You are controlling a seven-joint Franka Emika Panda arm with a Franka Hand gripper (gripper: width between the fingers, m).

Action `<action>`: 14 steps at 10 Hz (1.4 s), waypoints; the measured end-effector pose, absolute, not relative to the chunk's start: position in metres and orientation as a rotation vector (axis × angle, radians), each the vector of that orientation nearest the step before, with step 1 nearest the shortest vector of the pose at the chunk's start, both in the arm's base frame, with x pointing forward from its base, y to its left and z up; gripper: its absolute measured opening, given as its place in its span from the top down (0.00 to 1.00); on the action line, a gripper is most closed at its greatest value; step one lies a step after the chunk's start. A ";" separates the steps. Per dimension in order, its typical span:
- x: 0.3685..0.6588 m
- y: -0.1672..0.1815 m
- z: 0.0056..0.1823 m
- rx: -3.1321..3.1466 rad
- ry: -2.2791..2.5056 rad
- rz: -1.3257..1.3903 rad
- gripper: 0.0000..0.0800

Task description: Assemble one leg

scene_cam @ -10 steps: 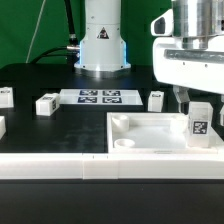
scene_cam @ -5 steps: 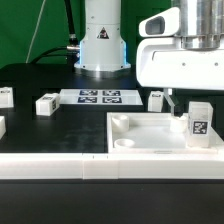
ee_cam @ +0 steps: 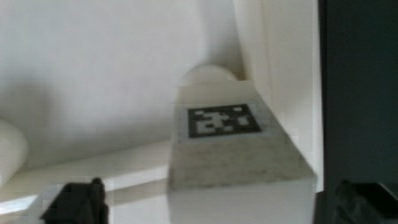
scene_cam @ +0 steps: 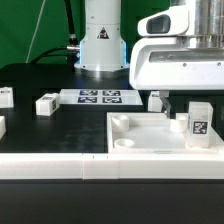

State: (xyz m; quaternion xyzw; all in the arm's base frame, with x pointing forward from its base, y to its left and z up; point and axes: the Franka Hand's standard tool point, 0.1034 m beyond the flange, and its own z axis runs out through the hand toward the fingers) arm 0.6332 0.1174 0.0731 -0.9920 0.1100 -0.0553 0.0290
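A white leg [scene_cam: 200,123] with a black-and-white tag stands upright in the corner of the large white square panel [scene_cam: 150,132] on the exterior view's right. My gripper [scene_cam: 178,97] hangs just above and a little to the exterior view's left of it, open and empty. In the wrist view the same leg [ee_cam: 228,135] lies ahead between my two dark fingertips [ee_cam: 75,203], which stand wide apart, with the gripper [ee_cam: 214,205] touching nothing. Another leg [scene_cam: 157,100] sits on the table behind the panel.
Three more legs lie on the black table at the exterior view's left: one [scene_cam: 47,103], one [scene_cam: 5,96], and one [scene_cam: 1,126] at the frame edge. The marker board [scene_cam: 100,97] lies in front of the robot base [scene_cam: 100,45].
My gripper has turned, staying close to the upright leg. The leg has stayed standing on the panel.
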 end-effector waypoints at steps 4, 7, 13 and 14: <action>0.633 0.117 0.073 -3.060 0.343 -0.171 0.64; 0.634 0.112 0.074 -3.029 0.538 -0.168 0.64; 0.628 0.079 0.073 -2.856 1.294 -0.173 0.62; 0.628 0.076 0.073 -2.856 1.305 -0.175 0.62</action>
